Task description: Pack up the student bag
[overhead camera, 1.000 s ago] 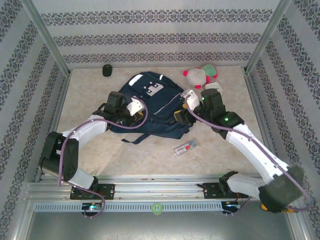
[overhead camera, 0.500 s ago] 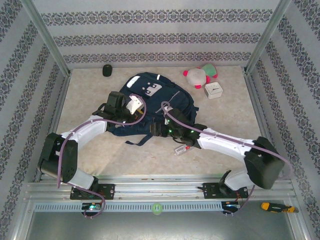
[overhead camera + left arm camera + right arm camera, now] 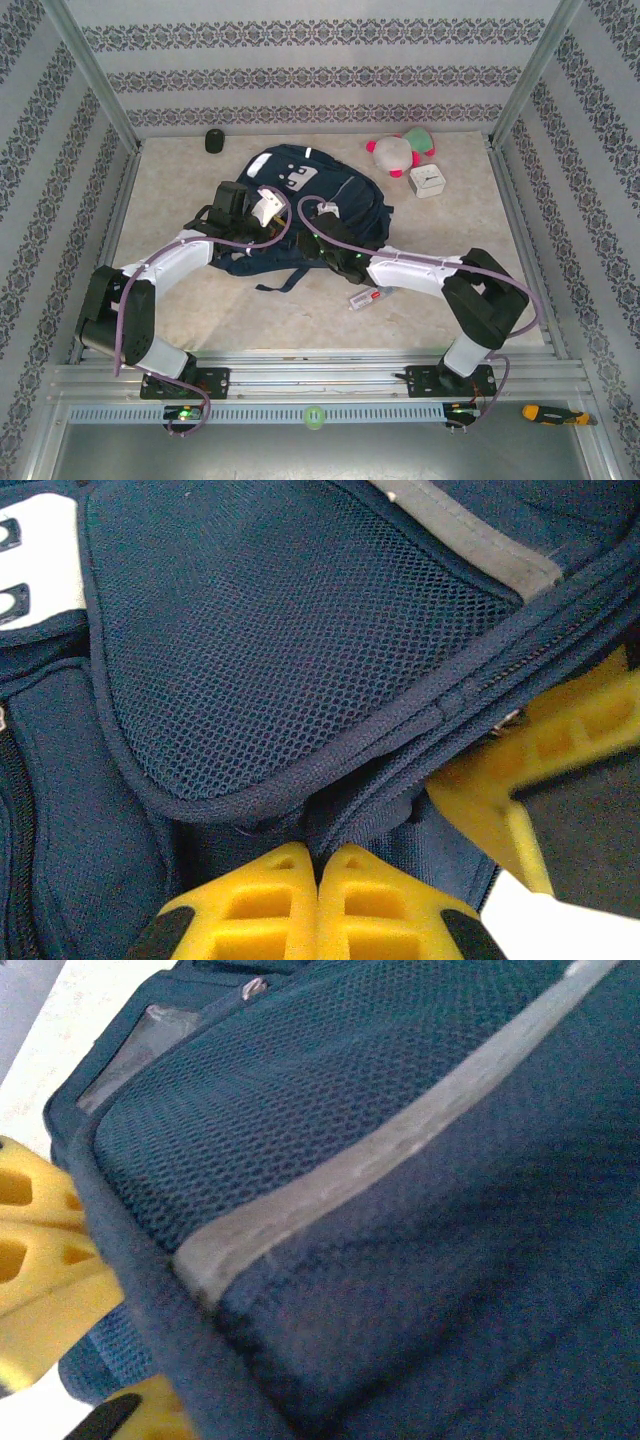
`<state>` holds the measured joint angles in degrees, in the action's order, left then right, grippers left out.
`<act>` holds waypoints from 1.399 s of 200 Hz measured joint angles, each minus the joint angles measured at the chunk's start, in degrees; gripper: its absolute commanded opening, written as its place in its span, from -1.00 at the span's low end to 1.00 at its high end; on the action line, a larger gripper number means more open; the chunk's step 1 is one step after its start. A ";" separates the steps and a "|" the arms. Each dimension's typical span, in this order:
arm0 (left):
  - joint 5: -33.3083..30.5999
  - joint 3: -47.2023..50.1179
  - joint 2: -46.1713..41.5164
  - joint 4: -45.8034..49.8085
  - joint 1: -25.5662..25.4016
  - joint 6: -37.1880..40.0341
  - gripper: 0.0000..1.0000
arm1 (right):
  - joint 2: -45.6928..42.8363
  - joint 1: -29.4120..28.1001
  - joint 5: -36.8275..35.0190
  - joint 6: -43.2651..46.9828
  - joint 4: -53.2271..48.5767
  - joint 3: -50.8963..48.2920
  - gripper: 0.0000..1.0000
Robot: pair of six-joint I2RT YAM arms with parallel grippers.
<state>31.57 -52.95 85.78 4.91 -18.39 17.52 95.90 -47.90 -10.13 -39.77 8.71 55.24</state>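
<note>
The student bag, a large navy fabric backpack with white buckle patches, is laid flat mid-bench, front side up, top toward the back wall. The left gripper is placed at the bag's near-left edge. In the left wrist view its yellow jaws are seen closed together, with a fold by the zipper seam apparently pinched. The right gripper is set just beside it on the near edge. In the right wrist view the bag's piped rim is seen between the jaws, but it is not yet gripped.

Step in hand, judged: the mouth of the bag is being taken on both sides of the zipper so it can be opened. The left pinch should be kept as the anchor. The right pull should be made up and away along the seam, on the rim and not the mesh pocket, slowly, so the thin fabric is not slipped.

Containers: the zipper is seen closed in the left wrist view, and the bag's contents cannot be told. The mesh pocket lies flat. Loose on the bench and unpacked:
- a pink-and-green plush toy
- a small white cube
- a clear packet with red print
- a small black cylinder
</note>
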 measured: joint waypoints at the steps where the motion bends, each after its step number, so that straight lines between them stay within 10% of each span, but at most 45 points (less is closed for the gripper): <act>1: -0.02 0.00 0.00 0.00 0.00 0.00 -1.00 | 0.00 0.00 -0.02 0.00 0.00 0.00 -0.78; 135: -0.11 -0.90 -0.07 5.62 3.23 12.00 -1.00 | -15.63 8.79 11.87 7.52 -13.16 -7.15 -1.00; 172: 0.44 -0.44 -2.03 8.63 5.14 15.30 0.21 | -16.37 10.58 19.67 10.23 -14.36 -7.45 -1.00; 222: -2.95 -1.27 -4.94 8.59 -7.56 19.06 0.56 | -16.35 11.43 26.29 11.32 -15.80 -7.43 -1.00; 242: -4.28 -3.63 -1.22 6.36 -12.55 19.63 0.30 | -16.35 11.41 28.52 11.32 -16.31 -7.41 -1.00; 280: -5.73 -7.04 5.35 3.63 -13.88 22.36 -0.88 | -16.37 12.81 31.12 11.34 -18.23 -7.17 -1.00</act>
<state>25.85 -59.99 91.13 8.54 -32.27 39.88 79.53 -35.09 20.99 -28.42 -9.52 48.07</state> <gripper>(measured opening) 0.226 0.042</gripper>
